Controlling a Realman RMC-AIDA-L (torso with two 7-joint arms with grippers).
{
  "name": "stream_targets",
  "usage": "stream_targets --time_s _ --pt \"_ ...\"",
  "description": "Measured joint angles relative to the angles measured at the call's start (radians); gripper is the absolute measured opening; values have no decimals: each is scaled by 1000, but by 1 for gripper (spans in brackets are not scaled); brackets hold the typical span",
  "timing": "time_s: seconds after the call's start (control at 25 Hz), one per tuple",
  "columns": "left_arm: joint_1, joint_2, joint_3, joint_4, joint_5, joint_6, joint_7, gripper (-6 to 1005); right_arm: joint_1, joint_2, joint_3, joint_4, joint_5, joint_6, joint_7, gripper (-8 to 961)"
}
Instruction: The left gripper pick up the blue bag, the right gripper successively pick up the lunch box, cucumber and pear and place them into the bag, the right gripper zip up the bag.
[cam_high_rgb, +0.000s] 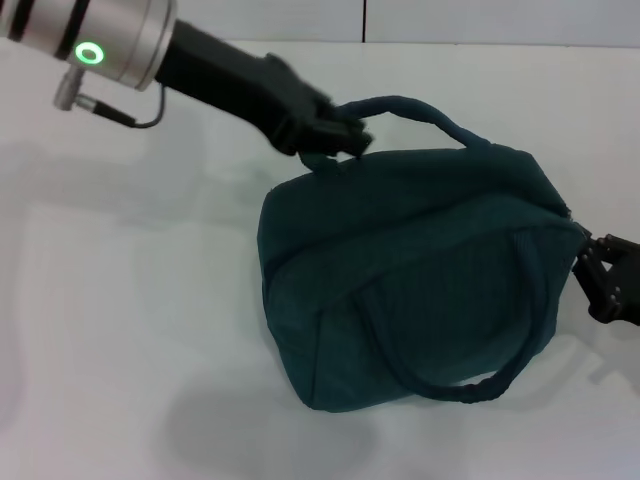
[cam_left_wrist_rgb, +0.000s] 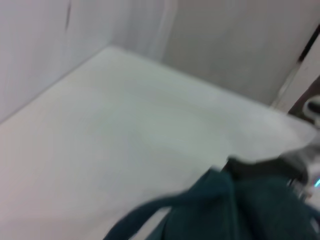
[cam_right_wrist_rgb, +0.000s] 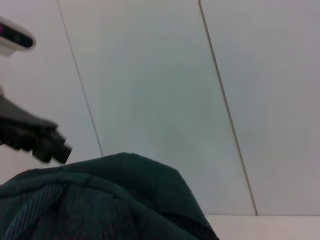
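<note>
The blue bag (cam_high_rgb: 420, 270) lies bulging on the white table (cam_high_rgb: 130, 300), with its top seam closed as far as I can see. My left gripper (cam_high_rgb: 345, 138) is just opening at the bag's far handle (cam_high_rgb: 420, 110) at its left end. My right gripper (cam_high_rgb: 598, 270) sits against the bag's right end, level with the seam. The near handle (cam_high_rgb: 480, 385) hangs down the bag's front side. The left wrist view shows bag fabric (cam_left_wrist_rgb: 225, 210), and the right wrist view shows the bag (cam_right_wrist_rgb: 100, 200) close up. The lunch box, cucumber and pear are out of view.
White wall panels (cam_right_wrist_rgb: 150, 90) rise behind the table. In the right wrist view the left gripper (cam_right_wrist_rgb: 45, 142) shows as a black claw beyond the bag.
</note>
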Motion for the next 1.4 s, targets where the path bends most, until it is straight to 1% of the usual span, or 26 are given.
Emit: stream_targets --time_s 0.16,0.32,0.44,0.6,0.84,0.96,1.12,1.36,1.4 --pt "2 -15 2 1 -52 0 41 135 0 0 -5 0 -1 0 0 23" --pt "-1 -45 6 2 -49 -6 78 290 -4 0 -5 0 -1 -2 0 28" --pt "0 -63 18 2 -45 -33 110 416 -6 1 -5 0 -2 -6 0 31" --pt "11 -69 59 -8 -46 -100 132 607 -7 2 -5 1 -2 -9 0 36" --pt "9 -71 73 -42 -54 -146 129 612 -8 2 -5 3 -2 -10 0 43" --pt "-2 -71 73 -71 -52 -155 131 571 -8 2 -5 3 -2 -10 0 46" --pt "-3 -69 92 -73 -48 -156 133 516 -8 2 -5 3 -1 -10 0 51" --pt "0 -68 99 -74 -45 -156 144 337 -8 2 -4 2 3 -10 0 58" --pt "2 -68 99 -74 -45 -156 146 291 -8 2 -3 2 4 -10 0 59"
